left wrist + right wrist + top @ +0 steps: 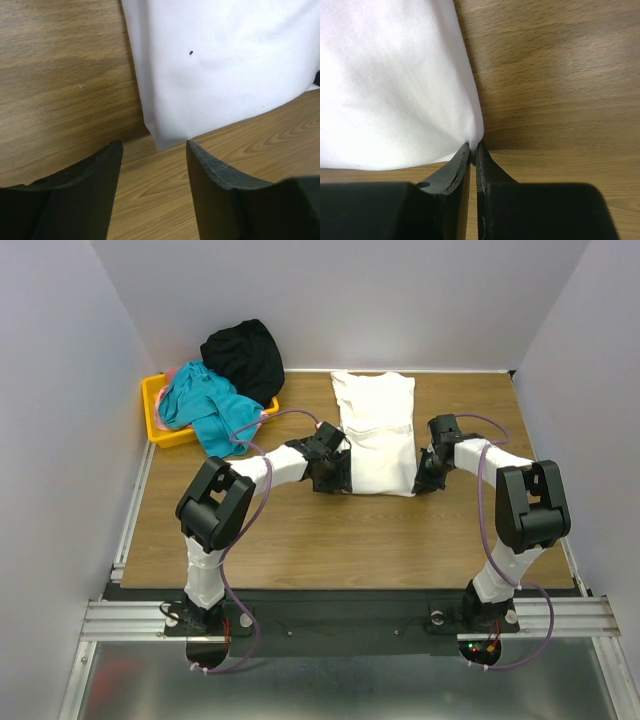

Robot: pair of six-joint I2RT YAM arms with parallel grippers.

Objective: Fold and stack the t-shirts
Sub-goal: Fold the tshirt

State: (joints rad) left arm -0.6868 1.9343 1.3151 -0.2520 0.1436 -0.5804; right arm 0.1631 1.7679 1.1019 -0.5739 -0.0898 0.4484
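A white t-shirt (376,430) lies folded into a long strip in the middle of the table. My left gripper (336,476) is open at its near left corner; in the left wrist view (154,145) the shirt corner (170,137) lies just beyond the fingertips, not between them. My right gripper (421,480) is shut on the shirt's near right corner; the right wrist view (473,146) shows the white cloth (395,85) pinched at the fingertips. Teal (208,405), black (244,357) and pink (175,373) shirts are piled in a yellow bin (152,420).
The yellow bin sits at the back left of the wooden table (330,540), with the black shirt spilling over its far side. Grey walls close in the table on the left, back and right.
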